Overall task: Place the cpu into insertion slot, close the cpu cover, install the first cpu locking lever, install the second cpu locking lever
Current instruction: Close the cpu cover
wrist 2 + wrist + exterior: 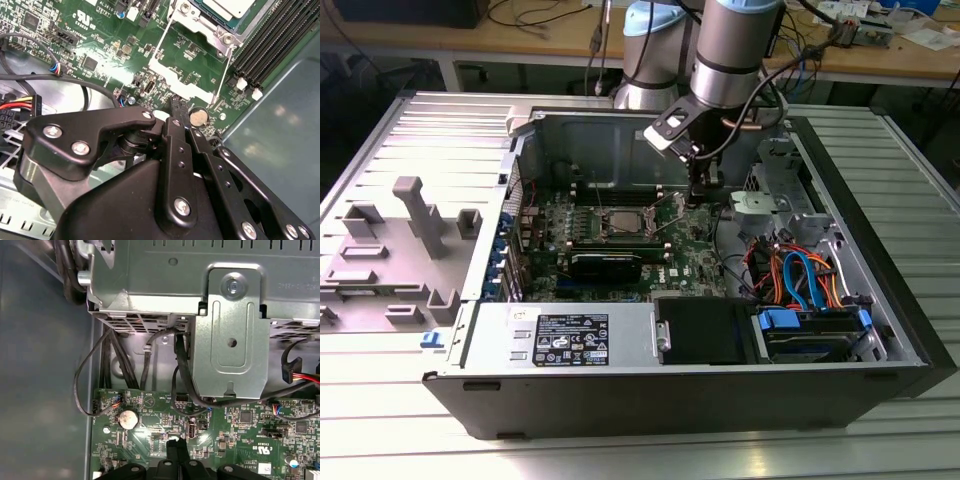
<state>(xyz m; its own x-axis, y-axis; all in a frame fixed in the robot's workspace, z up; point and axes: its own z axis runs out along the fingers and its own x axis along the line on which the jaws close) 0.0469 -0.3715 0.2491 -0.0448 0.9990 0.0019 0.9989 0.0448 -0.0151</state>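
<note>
The cpu (pixel 231 6) shows its dull grey top inside the insertion slot on the green motherboard (pixel 672 262); the slot is mostly hidden beneath it. The silver cpu cover (pixel 197 22) is open, swung away from the chip. Its two thin side bars run from the socket towards my gripper (pixel 177 107). My gripper (pixel 699 200) hangs over the board on the exterior view's right of the socket (pixel 620 222), with its black fingers pressed together. Whether their tips touch the cover's end I cannot tell. The fingertips (pixel 175 452) are just above the board.
A silver drive cage (pixel 230 340) with black cables stands close beside the gripper. A coin cell (pixel 199 117) and the memory slots (pixel 265 45) lie nearby. Orange and blue cables (pixel 800 280), the power supply (pixel 560 335) and the case walls hem in the board.
</note>
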